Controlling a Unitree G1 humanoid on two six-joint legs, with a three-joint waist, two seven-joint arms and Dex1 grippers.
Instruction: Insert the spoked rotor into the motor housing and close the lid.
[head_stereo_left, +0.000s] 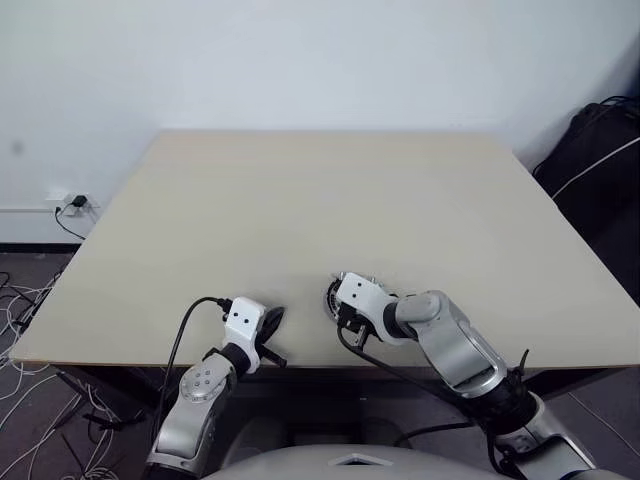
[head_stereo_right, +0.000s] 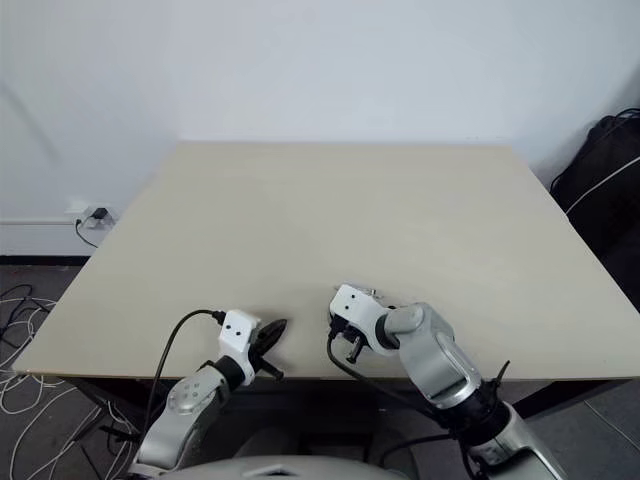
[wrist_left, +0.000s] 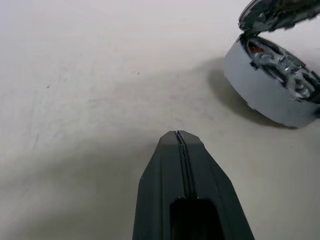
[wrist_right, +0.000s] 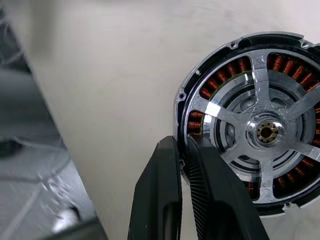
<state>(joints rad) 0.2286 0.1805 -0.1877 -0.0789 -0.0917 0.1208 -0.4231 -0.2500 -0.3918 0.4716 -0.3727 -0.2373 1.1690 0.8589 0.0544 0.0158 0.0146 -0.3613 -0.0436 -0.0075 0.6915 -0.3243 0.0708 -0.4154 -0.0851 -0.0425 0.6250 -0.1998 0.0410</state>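
No writing is legible on any part. On the beige desk (head_stereo_left: 300, 210), near its front edge, the round silver motor housing (wrist_right: 200, 90) holds the shiny spoked rotor (wrist_right: 265, 132) inside its ring of copper windings. The right gripper (wrist_right: 183, 150) has its black fingers clamped on the housing's rim. The left gripper (wrist_left: 179, 136), fingers pressed together, holds nothing, near the housing.

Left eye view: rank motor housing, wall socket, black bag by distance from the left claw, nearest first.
1. motor housing, just right of the left claw, near the table's front edge.
2. wall socket, far left, off the table.
3. black bag, far right, beyond the table.
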